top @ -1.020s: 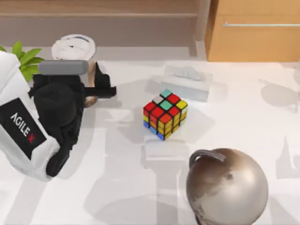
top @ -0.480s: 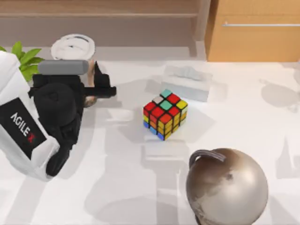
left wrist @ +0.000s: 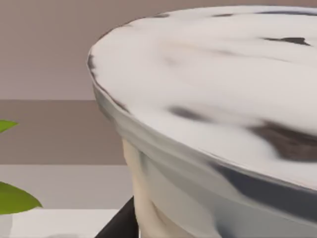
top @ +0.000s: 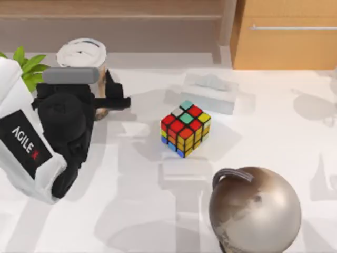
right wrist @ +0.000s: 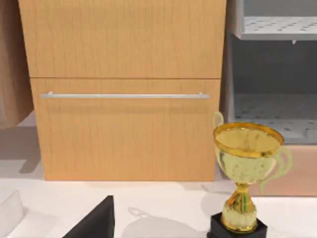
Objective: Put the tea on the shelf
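Note:
The tea (top: 81, 52) stands at the table's back left, its round white lid facing up, just in front of the shelf (top: 131, 8), a long light-brown board with a shadowed recess beneath. My left gripper (top: 102, 97) is shut on the tea's body below the lid. In the left wrist view the lid of the tea (left wrist: 208, 89) looms very close, with a black finger (left wrist: 119, 225) beside the cup wall. My right arm is parked, its wrist camera facing the cabinet.
A green plant (top: 29, 66) sits left of the cup. A colourful cube (top: 185, 129), a grey tissue box (top: 209, 92) and a metallic globe (top: 255, 208) occupy the middle and front. An orange-brown cabinet (top: 287, 34) and a gold trophy (right wrist: 245, 168) stand back right.
The tea's lid has drifted a touch to the left with my left gripper; otherwise nothing has visibly moved.

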